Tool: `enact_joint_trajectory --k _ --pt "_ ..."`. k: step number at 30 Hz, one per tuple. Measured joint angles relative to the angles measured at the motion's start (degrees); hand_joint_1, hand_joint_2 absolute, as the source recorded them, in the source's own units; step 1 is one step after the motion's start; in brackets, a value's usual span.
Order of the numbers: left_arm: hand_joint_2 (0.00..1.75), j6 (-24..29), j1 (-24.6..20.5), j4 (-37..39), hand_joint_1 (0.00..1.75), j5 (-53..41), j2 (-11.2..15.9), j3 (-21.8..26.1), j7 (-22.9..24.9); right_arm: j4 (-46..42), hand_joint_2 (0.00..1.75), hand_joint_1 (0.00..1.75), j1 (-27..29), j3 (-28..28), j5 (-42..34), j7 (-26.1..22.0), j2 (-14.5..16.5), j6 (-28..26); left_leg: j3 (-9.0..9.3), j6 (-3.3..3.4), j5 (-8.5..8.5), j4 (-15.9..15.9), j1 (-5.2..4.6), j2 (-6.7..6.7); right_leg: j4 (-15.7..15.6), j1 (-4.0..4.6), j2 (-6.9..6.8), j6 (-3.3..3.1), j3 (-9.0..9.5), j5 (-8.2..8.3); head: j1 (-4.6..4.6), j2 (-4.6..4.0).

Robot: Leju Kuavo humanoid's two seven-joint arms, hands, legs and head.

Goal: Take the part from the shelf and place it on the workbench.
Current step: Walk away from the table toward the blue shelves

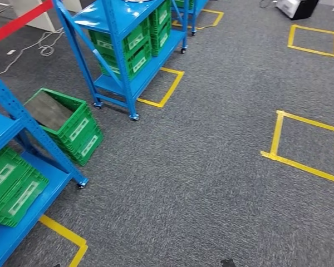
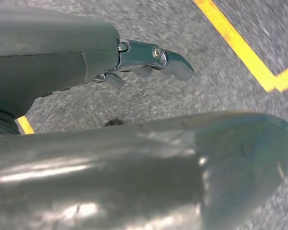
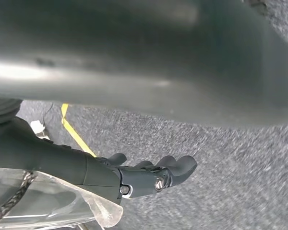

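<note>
We're holding nothing in right hand [image 3: 135,177], left hand [image 2: 146,60] empty and loosely spread; shelves ahead to the left, no workbench seen yet

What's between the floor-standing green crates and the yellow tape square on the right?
Bare grey carpet between the green crates and the yellow tape square, head view.

Three blue shelf racks [image 1: 127,33], the far one barely visible. Green crates [image 1: 67,125]: two on the floor, two on the near rack, roughly four on the middle rack. Four yellow taped floor squares [image 1: 308,146], plus a partial fifth.
</note>
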Motion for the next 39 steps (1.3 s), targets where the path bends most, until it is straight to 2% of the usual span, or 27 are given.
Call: enact_joint_trajectory --k 2,4,5,6,7,9,11,13,14,16,17,18,19,20,21,22,24,26,27,28,30,32,34,35,36,37,39 --pt "0.0 0.18 -0.16 0.0 0.0 -0.1 -0.02 0.08 0.53 0.01 0.0 0.0 0.15 0.07 -0.02 -0.23 0.0 -0.07 -2.65 -0.55 -3.28 5.92 -0.07 3.25 -0.29 0.0 -1.97 -0.48 0.38 -0.12 -0.16 0.0" --pt "0.0 0.54 -0.15 0.0 0.0 -0.57 -0.16 0.11 1.79 0.01 0.0 0.0 0.17 0.08 -0.19 -0.72 -0.01 -0.25 -5.85 -1.02 -5.91 12.65 0.19 4.39 -0.28 0.07 -3.92 -0.66 0.59 -0.43 -0.2 0.0" --pt "0.0 0.79 0.02 0.0 0.0 -1.01 -0.27 0.11 2.51 0.01 0.0 0.0 0.08 0.08 -0.34 -1.01 -0.01 -0.35 -6.39 -1.17 -5.78 13.81 0.33 4.58 -0.28 0.08 -4.76 -0.63 0.72 -0.59 -0.2 0.0" --pt "0.0 1.02 0.24 0.0 0.0 -1.52 -0.37 0.1 3.11 0.01 0.0 0.0 -0.02 0.08 -0.53 -1.26 -0.01 -0.44 -5.97 -1.28 -4.68 13.0 0.44 4.78 -0.27 0.07 -5.48 -0.54 0.91 -0.75 -0.21 0.0" --pt "0.0 1.2 0.47 0.0 0.0 -2.13 -0.43 0.04 3.53 0.01 0.0 0.0 -0.06 0.08 -0.71 -1.42 -0.01 -0.49 -4.43 -1.3 -2.68 9.93 0.49 5.34 -0.27 0.06 -6.21 -0.39 1.21 -0.97 -0.22 0.0" --pt "0.0 1.26 0.65 0.0 0.0 -3.2 -0.46 -0.18 3.68 0.03 0.0 0.0 0.2 0.07 -0.9 -1.06 0.0 -0.51 -0.76 -0.99 0.46 2.45 0.23 8.12 -0.19 0.26 -7.63 0.17 1.71 -1.59 -0.26 0.0" --pt "0.0 0.85 0.62 0.0 0.0 -3.81 -0.4 -0.46 3.06 0.06 0.0 0.0 0.71 0.05 -0.74 0.0 -0.03 -0.42 0.97 -0.22 1.03 -1.16 -0.2 9.95 -0.17 0.62 -9.08 0.88 2.02 -2.28 -0.1 0.0" --pt "0.0 0.05 0.73 0.0 0.0 -3.99 -0.21 -0.61 1.91 0.07 0.0 0.0 1.03 0.04 -0.53 0.91 -0.05 -0.31 1.01 0.66 0.78 -1.37 -0.33 8.85 -0.27 0.7 -10.32 1.47 2.69 -2.76 0.07 0.0" --pt "0.0 -0.43 0.8 0.0 0.0 -3.99 -0.08 -0.62 1.25 0.07 0.0 0.0 1.12 0.03 -0.5 1.19 -0.05 -0.28 1.09 1.03 0.82 -1.49 -0.28 8.17 -0.01 0.58 -9.8 1.76 2.85 -3.19 0.16 0.0" --pt "0.0 -1.29 0.55 -0.01 0.0 -3.99 0.12 -0.66 0.24 0.07 0.0 0.0 1.37 0.03 -0.64 1.56 -0.06 -0.2 1.25 1.72 1.05 -1.77 -0.08 6.78 3.72 0.32 -6.47 2.18 1.27 -5.54 0.42 0.0" --pt "0.0 -1.66 0.32 -0.01 0.0 -3.98 0.14 -0.69 -0.06 0.07 0.0 0.0 1.56 0.03 -0.74 1.7 -0.08 -0.11 1.24 1.93 1.06 -1.77 -0.08 6.09 7.28 0.25 -4.48 2.23 -0.53 -7.22 0.58 0.0" --pt "0.0 -1.91 0.09 -0.01 0.0 -3.99 0.13 -0.73 -0.22 0.07 0.0 0.0 1.78 0.03 -0.86 1.82 -0.1 0.0 1.22 2.1 1.03 -1.76 -0.12 5.27 11.46 0.24 -3.28 2.22 -2.81 -8.79 0.64 0.0" --pt "0.0 -2.08 -0.06 -0.01 0.0 -4.03 0.08 -0.78 -0.29 0.07 0.0 0.0 1.98 0.03 -0.93 1.91 -0.12 0.13 1.24 2.19 0.99 -1.74 -0.17 4.41 14.8 0.26 -2.78 2.17 -4.83 -9.59 0.65 0.0" --pt "0.0 -2.18 -0.14 -0.01 0.0 -4.09 0.01 -0.83 -0.32 0.07 0.0 0.0 2.16 0.02 -0.97 1.92 -0.14 0.27 1.32 2.24 0.94 -1.73 -0.23 3.56 16.42 0.28 -2.57 2.07 -6.15 -9.32 0.64 0.0" --pt "0.0 -2.19 -0.18 0.0 0.0 -4.15 -0.07 -0.87 -0.24 0.07 0.0 0.0 2.25 0.01 -0.99 1.79 -0.15 0.39 1.43 2.25 0.9 -1.72 -0.27 2.66 15.82 0.29 -2.41 1.92 -6.5 -7.88 0.64 0.0" --pt "0.0 -2.11 -0.22 0.0 0.0 -4.21 -0.18 -0.9 -0.06 0.07 0.0 0.0 2.26 0.0 -0.99 1.51 -0.15 0.49 1.57 2.21 0.85 -1.71 -0.28 1.8 12.89 0.3 -2.01 1.68 -5.69 -5.45 0.64 0.0" --pt "0.0 -1.94 -0.29 0.0 0.0 -4.25 -0.39 -0.92 0.48 0.07 0.0 0.0 2.18 -0.02 -1.13 0.51 -0.2 0.54 1.64 1.97 0.72 -1.63 -0.26 0.25 5.34 0.14 0.74 1.13 -2.99 -1.19 0.62 0.0" --pt "0.0 -1.65 -0.28 0.0 0.0 -4.19 -0.51 -0.91 1.08 0.07 0.0 0.0 2.0 -0.05 -1.54 -0.92 -0.27 0.32 1.22 1.37 0.78 -1.54 0.01 -1.13 1.47 0.05 3.36 0.78 -1.19 -0.2 0.64 0.0" --pt "0.0 -1.43 -0.17 0.0 0.0 -4.08 -0.53 -0.9 1.39 0.07 0.0 0.0 1.85 -0.09 -1.78 -1.6 -0.31 0.18 0.98 0.95 0.89 -1.58 0.16 -1.84 1.06 0.08 3.7 0.65 -0.81 -0.41 0.66 0.0" --pt "0.0 -1.1 -0.02 0.0 0.0 -3.88 -0.47 -0.86 1.75 0.07 0.0 0.0 1.64 -0.12 -1.91 -2.13 -0.28 0.08 0.84 0.56 0.97 -1.65 0.33 -2.36 0.75 0.09 2.99 0.51 -0.53 -0.4 0.67 0.0" --pt "0.0 -0.42 0.22 0.0 0.0 -3.35 -0.34 -0.72 2.32 0.07 0.0 0.0 1.25 -0.16 -1.97 -2.59 -0.24 0.04 0.31 -0.07 0.12 -0.56 0.18 -0.55 0.09 -0.06 1.35 -0.05 -0.06 -0.22 0.49 0.0" --pt "0.0 0.0 0.16 0.0 0.0 -2.96 -0.26 -0.51 2.7 0.07 0.0 0.0 1.07 -0.15 -1.94 -2.62 -0.22 0.13 -2.12 -0.56 -2.91 4.77 0.01 2.9 -0.31 -0.13 -0.76 -0.6 0.43 -0.31 0.26 0.0" --pt "0.0 0.12 0.11 0.0 0.0 -2.84 -0.22 -0.4 2.88 0.07 0.0 0.0 1.05 -0.16 -1.95 -2.57 -0.25 0.21 -5.51 -1.01 -5.84 11.9 0.18 4.28 -0.32 -0.06 -2.95 -0.82 0.73 -0.64 0.19 0.0" --pt "0.0 0.14 0.2 0.0 0.0 -2.8 -0.19 -0.38 2.95 0.07 0.0 0.0 1.0 -0.16 -1.96 -2.55 -0.26 0.23 -6.29 -1.19 -5.98 13.59 0.29 4.51 -0.31 -0.04 -3.91 -0.82 0.9 -0.82 0.18 0.0" --pt "0.0 0.17 0.32 0.0 0.0 -2.76 -0.14 -0.36 2.99 0.07 0.0 0.0 0.9 -0.16 -1.95 -2.54 -0.27 0.26 -6.03 -1.3 -5.0 13.17 0.38 4.74 -0.3 -0.04 -4.77 -0.76 1.12 -1.0 0.17 0.0" --pt "0.0 0.2 0.43 0.0 0.0 -2.73 -0.07 -0.34 3.04 0.07 0.0 0.0 0.78 -0.16 -1.95 -2.54 -0.27 0.28 -4.67 -1.31 -3.12 10.52 0.43 5.15 -0.3 -0.05 -5.55 -0.66 1.42 -1.21 0.15 0.0" --pt "0.0 0.22 0.47 0.0 0.0 -2.71 0.02 -0.31 3.09 0.07 0.0 0.0 0.58 -0.16 -1.95 -2.54 -0.26 0.32 -0.77 -0.95 0.52 2.73 0.09 7.83 -0.23 0.15 -6.91 -0.21 1.95 -1.73 0.12 0.0"
